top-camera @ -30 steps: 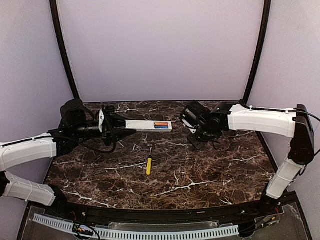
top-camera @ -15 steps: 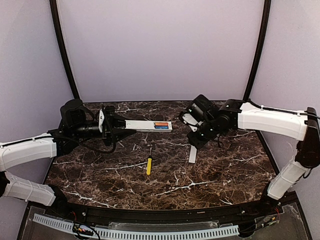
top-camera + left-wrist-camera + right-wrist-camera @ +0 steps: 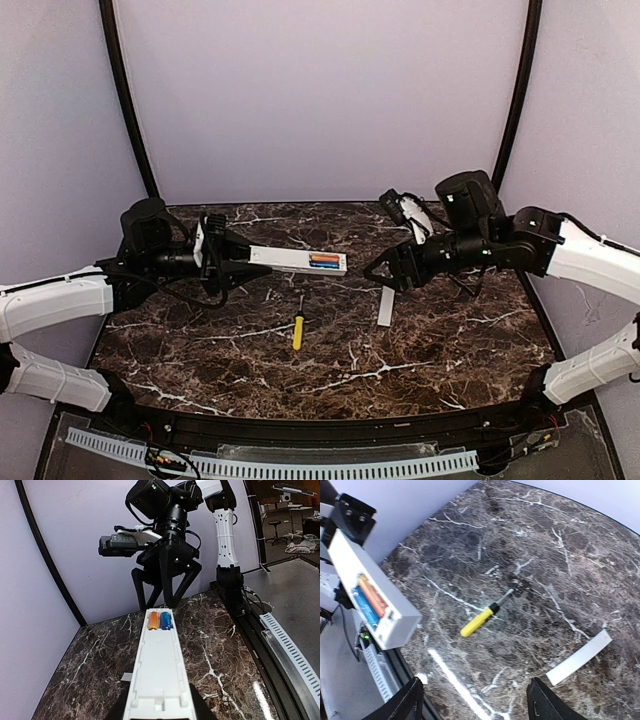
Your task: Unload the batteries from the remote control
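My left gripper (image 3: pixel 240 263) is shut on one end of the remote control (image 3: pixel 298 260), holding the long white bar level above the table with its open back up. The batteries (image 3: pixel 322 261), one orange and one blue, sit side by side in the bay at its far end. In the left wrist view the remote control (image 3: pixel 160 670) runs away from my left gripper (image 3: pixel 160 711), with the batteries (image 3: pixel 159 620) near its tip. My right gripper (image 3: pixel 388 274) hangs open and empty just beyond that end. From the right wrist, the right gripper (image 3: pixel 477 705) faces the table and the remote control (image 3: pixel 375 587) is at the left.
The flat white back cover (image 3: pixel 386 306) lies on the marble to the right of centre, also in the right wrist view as the back cover (image 3: pixel 580 657). A yellow-handled screwdriver (image 3: pixel 298 330) lies at mid-table. Purple walls close in the back and sides.
My right gripper has opened and let go of the back cover, which now lies on the table. The right arm has risen and turned toward the remote's end. The left arm held still.
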### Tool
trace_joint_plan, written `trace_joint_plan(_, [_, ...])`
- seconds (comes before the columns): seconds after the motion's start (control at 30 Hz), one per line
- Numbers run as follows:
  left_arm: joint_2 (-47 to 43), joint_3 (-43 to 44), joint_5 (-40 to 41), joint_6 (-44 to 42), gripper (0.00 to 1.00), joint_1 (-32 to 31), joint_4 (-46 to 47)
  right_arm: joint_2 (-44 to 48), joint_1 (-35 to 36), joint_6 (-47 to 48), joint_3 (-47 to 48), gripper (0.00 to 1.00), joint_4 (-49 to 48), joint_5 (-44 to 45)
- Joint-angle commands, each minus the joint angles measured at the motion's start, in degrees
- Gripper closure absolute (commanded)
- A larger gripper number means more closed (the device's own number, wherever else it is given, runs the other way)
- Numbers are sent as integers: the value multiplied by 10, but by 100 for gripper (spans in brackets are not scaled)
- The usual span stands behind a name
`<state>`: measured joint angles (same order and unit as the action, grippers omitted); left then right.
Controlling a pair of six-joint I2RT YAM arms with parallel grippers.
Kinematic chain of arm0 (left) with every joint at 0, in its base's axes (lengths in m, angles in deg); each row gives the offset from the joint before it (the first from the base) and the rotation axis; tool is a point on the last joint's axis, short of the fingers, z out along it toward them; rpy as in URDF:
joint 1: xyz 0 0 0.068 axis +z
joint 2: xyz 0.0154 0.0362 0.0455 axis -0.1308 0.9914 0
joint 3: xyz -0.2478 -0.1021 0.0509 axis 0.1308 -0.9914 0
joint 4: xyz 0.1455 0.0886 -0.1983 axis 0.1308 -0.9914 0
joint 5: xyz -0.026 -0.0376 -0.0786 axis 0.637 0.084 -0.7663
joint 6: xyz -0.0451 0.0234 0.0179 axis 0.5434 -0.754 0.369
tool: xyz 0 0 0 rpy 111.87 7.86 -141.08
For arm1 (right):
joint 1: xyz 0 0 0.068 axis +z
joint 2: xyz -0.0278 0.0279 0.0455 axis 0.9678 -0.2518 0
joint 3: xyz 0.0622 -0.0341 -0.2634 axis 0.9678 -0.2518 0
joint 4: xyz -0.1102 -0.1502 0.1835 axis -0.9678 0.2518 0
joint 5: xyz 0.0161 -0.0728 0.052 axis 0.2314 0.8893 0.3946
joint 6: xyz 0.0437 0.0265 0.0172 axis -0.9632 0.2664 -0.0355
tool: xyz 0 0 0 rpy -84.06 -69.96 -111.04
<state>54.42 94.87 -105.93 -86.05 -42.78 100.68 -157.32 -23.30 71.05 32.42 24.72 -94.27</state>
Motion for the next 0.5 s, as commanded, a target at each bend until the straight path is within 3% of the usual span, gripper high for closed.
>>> trace_joint_plan(0.0, [-11, 24, -36, 15, 100, -2, 2, 57, 3, -118, -45, 26, -121, -140])
trace_joint_plan(0.23, [-25, 21, -51, 24, 100, -5, 15, 89, 3, -298, -101, 3, -260, -214])
trace_joint_plan(0.47, [-39, 15, -60, 36, 100, -7, 36, 44, 3, -383, -122, 1, -398, -262])
